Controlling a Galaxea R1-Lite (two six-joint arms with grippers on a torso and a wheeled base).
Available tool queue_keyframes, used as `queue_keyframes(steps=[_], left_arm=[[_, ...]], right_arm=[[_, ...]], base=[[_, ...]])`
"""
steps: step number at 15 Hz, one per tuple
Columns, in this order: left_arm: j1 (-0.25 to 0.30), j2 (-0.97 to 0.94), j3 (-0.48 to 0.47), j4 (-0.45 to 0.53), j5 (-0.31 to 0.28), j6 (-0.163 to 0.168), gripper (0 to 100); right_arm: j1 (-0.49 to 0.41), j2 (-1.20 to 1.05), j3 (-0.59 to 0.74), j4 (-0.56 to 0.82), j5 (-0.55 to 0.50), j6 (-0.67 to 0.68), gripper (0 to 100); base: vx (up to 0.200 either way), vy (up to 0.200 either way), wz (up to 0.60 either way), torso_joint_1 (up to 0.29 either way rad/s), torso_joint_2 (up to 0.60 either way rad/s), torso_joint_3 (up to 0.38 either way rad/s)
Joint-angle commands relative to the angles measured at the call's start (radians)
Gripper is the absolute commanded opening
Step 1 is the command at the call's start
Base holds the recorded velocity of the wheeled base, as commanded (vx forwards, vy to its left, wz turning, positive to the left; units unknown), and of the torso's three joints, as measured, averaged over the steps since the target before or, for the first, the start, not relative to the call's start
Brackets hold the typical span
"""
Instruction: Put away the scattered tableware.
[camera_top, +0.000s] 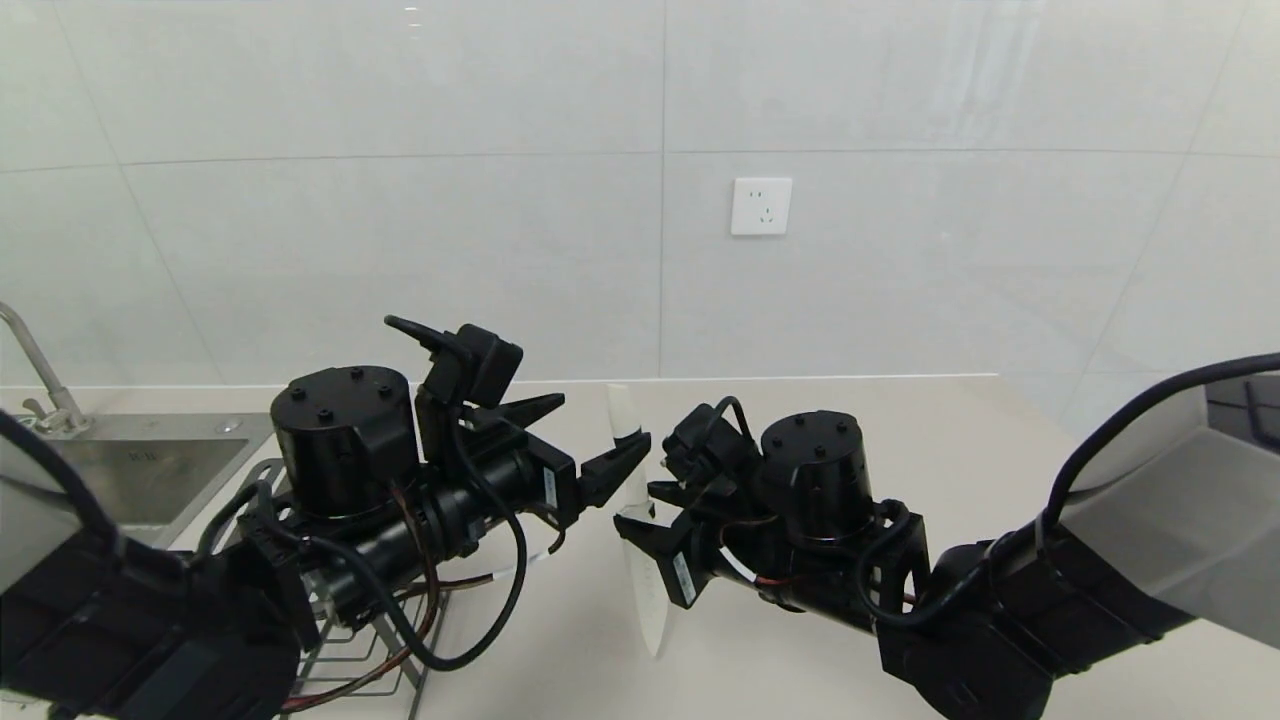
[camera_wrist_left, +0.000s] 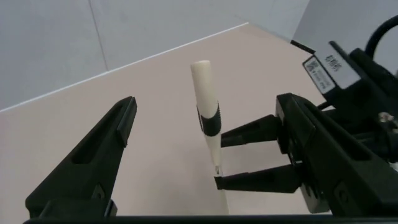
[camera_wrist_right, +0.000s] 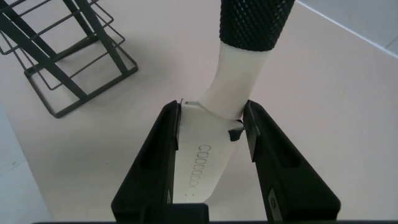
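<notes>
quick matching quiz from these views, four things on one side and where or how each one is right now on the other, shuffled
Things:
1 left gripper
2 right gripper
3 wire rack
4 sink

Places or states:
a set into the counter at the far left
b shut on the white knife
c open, close to the knife's handle
d standing on the counter next to the sink

Pairs: 1-c, 2-b, 3-d, 4-a

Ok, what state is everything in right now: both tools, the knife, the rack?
Left tool: open, beside the knife's handle.
Right tool: shut on the knife's blade, just below the handle.
Knife: held off the counter, upright, handle up.
Wire rack: standing on the counter.
</notes>
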Motion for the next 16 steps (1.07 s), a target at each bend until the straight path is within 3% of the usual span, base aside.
queue_keyframes(steps=[1,10,11,16], left_arm=[[0.026,0.077,-0.029,-0.019,0.000,-0.002,100],[0.012,0.215,-0.078,-0.128,-0.003,0.005,100],[0.011,0.222,-0.081,-0.144,-0.003,0.004,0],[-0.028,0.232,-0.080,-0.189,-0.026,0.002,0]], right_arm=[[0.000,0.001,0.000,0.000,0.000,-0.001,0],[0.000,0.007,-0.003,-0.002,0.007,-0.016,0],[0.000,0.010,-0.004,-0.002,0.007,-0.016,0],[-0.003,0.018,-0.007,-0.024,0.020,-0.016,0]], base=[[0.000,0.000,0.00,0.000,0.00,0.000],[0.000,0.000,0.00,0.000,0.00,0.000],[0.000,0.000,0.00,0.000,0.00,0.000],[0.000,0.000,0.00,0.000,0.00,0.000]])
